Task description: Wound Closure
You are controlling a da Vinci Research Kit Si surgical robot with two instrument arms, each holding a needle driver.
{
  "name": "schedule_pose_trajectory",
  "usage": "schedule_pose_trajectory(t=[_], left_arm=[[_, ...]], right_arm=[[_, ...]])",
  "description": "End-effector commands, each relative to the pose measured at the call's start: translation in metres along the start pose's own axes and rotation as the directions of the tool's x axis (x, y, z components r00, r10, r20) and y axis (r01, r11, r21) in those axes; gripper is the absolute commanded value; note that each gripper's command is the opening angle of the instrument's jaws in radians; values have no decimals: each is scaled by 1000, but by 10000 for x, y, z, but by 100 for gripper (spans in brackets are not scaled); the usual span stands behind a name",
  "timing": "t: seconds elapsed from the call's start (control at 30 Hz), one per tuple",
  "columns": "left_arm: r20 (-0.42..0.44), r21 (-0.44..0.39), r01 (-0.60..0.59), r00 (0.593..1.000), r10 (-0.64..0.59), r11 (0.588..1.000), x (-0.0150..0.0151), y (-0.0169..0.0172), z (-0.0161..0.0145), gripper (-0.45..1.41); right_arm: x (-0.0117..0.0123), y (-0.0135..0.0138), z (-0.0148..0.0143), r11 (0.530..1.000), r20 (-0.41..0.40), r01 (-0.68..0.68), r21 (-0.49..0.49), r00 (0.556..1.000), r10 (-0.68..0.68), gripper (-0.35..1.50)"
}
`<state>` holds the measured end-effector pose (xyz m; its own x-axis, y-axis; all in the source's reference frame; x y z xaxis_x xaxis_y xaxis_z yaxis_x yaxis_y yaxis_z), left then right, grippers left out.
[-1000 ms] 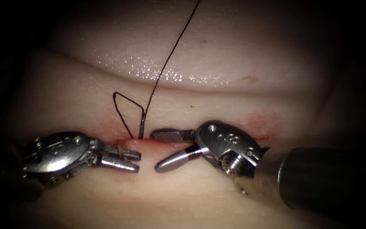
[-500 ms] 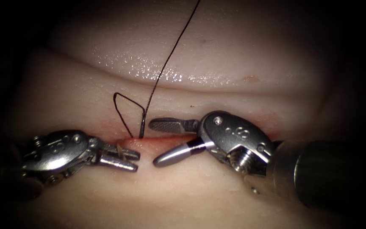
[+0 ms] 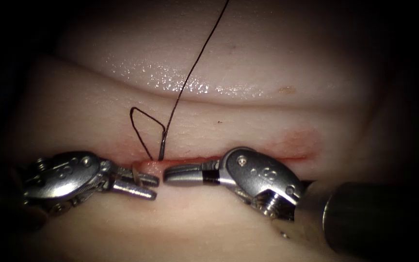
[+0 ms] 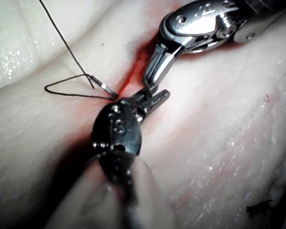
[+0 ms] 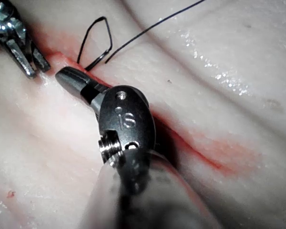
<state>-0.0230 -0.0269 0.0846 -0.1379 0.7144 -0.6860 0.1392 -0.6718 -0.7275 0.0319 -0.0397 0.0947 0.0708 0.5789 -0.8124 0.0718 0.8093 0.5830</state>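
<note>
Pincers: only the right one together.
Left pincer (image 3: 141, 182): a little open around the needle's tip.
Right pincer (image 3: 183, 173): just shut (empty?).
Needle (image 3: 162, 145): upright in cut (image 3: 190, 160), thread (image 3: 190, 73) trailing.

Right tool's wrist housing (image 5: 126, 125): stamped "iS", plain in the right wrist view.
Left tool's wrist housing (image 4: 117, 130): stamped mark that reads like "iS", partly worn.
Endoscope view, both housings: marks too small to read.

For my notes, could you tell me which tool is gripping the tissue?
Neither tool: the left one's jaws stand parted around the needle's tip. The right tool is shut on nothing.
</note>
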Motion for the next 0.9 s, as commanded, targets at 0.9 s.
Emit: schedule_pose_trajectory(t=[0.9], left_arm=[[-67,-152,417,900,-430,896,35,40,4,-45]], right_arm=[[-35,-8,16,997,66,70,17,995,-71,-35]])
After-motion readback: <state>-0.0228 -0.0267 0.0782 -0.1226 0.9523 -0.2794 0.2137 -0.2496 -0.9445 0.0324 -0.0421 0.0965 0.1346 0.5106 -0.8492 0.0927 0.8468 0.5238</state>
